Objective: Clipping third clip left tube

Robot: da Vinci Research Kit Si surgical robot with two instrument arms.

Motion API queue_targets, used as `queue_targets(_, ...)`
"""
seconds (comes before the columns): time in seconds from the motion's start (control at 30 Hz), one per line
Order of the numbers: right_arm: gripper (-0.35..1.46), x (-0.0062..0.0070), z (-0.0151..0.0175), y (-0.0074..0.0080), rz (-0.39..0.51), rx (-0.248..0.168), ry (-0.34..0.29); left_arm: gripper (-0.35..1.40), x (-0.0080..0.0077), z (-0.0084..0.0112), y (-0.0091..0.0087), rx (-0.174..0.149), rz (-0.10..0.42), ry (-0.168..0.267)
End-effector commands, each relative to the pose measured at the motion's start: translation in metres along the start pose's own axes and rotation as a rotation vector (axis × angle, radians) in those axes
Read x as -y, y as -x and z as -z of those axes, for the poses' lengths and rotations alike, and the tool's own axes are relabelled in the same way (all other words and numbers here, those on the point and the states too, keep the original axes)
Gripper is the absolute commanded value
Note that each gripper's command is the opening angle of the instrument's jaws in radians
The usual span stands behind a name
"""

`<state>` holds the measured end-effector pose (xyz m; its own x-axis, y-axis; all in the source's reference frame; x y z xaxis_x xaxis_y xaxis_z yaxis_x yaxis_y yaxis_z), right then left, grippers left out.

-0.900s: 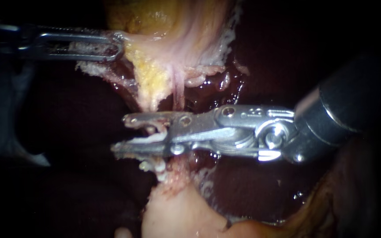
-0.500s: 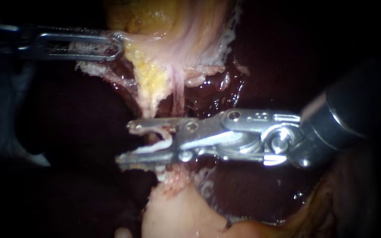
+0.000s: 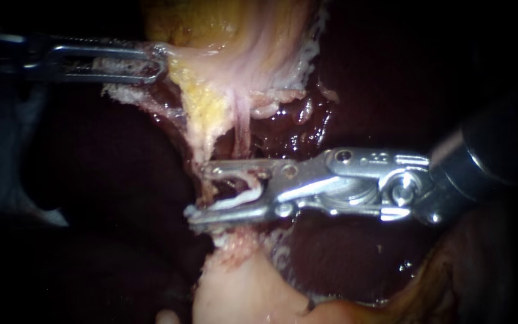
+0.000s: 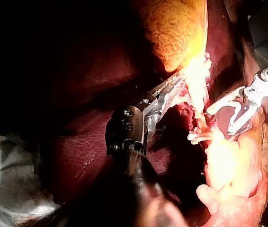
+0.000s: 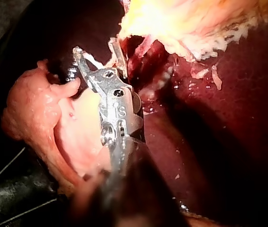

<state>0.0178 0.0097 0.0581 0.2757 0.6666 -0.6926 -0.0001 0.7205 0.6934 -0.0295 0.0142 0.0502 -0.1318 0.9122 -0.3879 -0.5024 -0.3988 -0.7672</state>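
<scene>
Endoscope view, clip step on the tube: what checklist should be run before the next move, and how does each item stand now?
1. Clip loaded: ok. The right instrument carries the white clip, which touches both jaws.
2. Clip not yet squeezed: ok. The jaws stand apart and a clear gap shows inside the clip.
3. Tube fully inside the clip: cannot tell. Tissue sits in the gap, but its far edge is hidden.
4. Jaw tips in sight: ok. The upper shows against the tissue strand, the lower against the dark liver.
5. Traction: ok. The left instrument has its jaws shut on the pale tissue above the tube.
</scene>
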Motion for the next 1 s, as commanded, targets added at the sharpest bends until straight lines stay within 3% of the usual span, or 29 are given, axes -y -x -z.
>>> queue_targets(0.03,0.50,-0.0001,0.0002,0.0001,0.000,0.000,-0.001,-0.35,0.0000,0.0000,0.0000,0.000,0.000,0.001)
queue_targets(0.27,0.50,-0.0017,0.0012,0.0008,0.002,0.002,-0.004,-0.35,-0.0001,0.0000,0.0000,0.000,0.000,0.000)
queue_targets(0.57,0.50,-0.0050,0.0008,0.0038,0.018,0.008,-0.012,-0.35,-0.0001,0.0000,0.0000,0.000,0.000,0.000)
queue_targets(0.73,0.50,-0.0065,0.0007,0.0047,0.023,0.004,-0.034,-0.35,-0.0001,0.0000,0.0000,0.000,0.000,0.000)
queue_targets(1.0,0.50,-0.0071,0.0004,0.0046,0.037,-0.033,-0.086,-0.35,-0.0001,0.0000,0.0000,-0.001,0.000,0.000)
